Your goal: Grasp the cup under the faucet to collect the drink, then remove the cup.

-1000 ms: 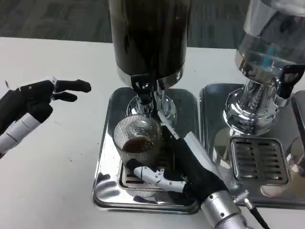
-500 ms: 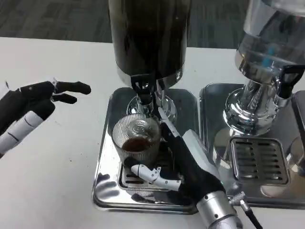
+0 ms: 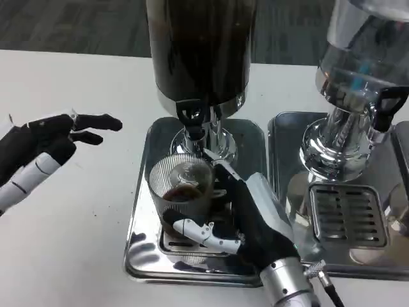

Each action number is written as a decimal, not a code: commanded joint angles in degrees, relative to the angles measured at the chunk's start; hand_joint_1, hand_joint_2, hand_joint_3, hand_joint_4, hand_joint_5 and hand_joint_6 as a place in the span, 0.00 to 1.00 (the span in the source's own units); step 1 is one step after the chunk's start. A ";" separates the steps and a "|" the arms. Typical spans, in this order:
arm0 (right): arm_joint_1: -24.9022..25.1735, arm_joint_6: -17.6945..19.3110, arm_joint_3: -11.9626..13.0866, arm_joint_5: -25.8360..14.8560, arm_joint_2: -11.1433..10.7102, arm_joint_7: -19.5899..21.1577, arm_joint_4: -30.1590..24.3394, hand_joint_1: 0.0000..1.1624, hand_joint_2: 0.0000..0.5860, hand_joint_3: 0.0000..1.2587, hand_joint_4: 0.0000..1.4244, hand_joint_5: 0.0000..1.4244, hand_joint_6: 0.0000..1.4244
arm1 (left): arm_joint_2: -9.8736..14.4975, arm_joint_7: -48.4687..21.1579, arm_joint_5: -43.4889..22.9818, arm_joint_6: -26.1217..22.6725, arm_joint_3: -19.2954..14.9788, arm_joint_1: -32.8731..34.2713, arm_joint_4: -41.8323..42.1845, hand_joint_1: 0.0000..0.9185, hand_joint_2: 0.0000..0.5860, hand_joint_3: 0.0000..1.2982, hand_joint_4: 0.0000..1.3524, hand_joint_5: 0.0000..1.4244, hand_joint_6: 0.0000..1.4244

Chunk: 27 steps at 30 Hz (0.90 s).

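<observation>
The left hand hovered over the white table at the far left, fingers spread and holding nothing. To its right, the ribbed glass cup, with dark drink in its bottom, stood on the steel drip tray beneath the faucet of the dark dispenser. The right hand wrapped its fingers around the cup. At far right stood a second, clear dispenser.

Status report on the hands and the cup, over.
Right hand holding cup under faucet. Left hand open, off to the side. Cup has dark drink. Nothing blocking.
</observation>
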<state>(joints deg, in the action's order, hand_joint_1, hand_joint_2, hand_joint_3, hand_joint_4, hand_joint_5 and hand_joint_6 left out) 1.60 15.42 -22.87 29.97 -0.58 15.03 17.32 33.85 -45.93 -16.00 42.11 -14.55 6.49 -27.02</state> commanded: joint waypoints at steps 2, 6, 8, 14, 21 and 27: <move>-1.88 0.21 -0.56 1.61 -0.38 2.82 0.53 0.55 0.36 0.17 0.22 0.34 0.45 | 1.08 -0.22 0.80 0.45 0.31 -0.29 0.50 0.00 0.31 0.30 0.22 0.15 0.24; -2.01 0.47 -0.64 2.18 -0.57 4.19 0.89 0.55 0.36 0.19 0.25 0.36 0.48 | 1.10 -0.22 0.98 0.48 0.32 -0.21 0.41 0.00 0.31 0.30 0.22 0.15 0.25; -2.12 1.16 -0.55 2.28 -0.61 5.04 1.10 0.55 0.36 0.20 0.26 0.38 0.50 | 1.06 -0.14 1.07 0.49 0.33 -0.22 0.38 0.00 0.31 0.30 0.21 0.15 0.25; -2.39 2.66 -0.07 2.06 -0.53 6.95 1.45 0.55 0.36 0.24 0.30 0.42 0.56 | 1.01 -0.14 1.10 0.55 0.34 -0.15 0.23 0.00 0.31 0.29 0.21 0.15 0.25; -3.34 3.13 0.48 2.38 -1.00 8.26 0.73 0.55 0.36 0.25 0.32 0.44 0.59 | 0.83 -0.19 1.26 0.48 0.59 0.21 -0.20 0.00 0.30 0.29 0.21 0.15 0.25; -4.08 4.17 0.77 2.62 -0.98 10.20 0.22 0.56 0.37 0.27 0.33 0.45 0.61 | 0.76 -0.30 1.34 0.47 0.79 0.82 -0.96 0.00 0.30 0.28 0.21 0.15 0.25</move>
<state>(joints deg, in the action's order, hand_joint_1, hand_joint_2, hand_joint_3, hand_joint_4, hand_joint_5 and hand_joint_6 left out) -1.36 18.75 -22.83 32.37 -0.97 23.79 17.97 33.86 -45.93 -15.24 42.12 -14.46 6.62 -27.26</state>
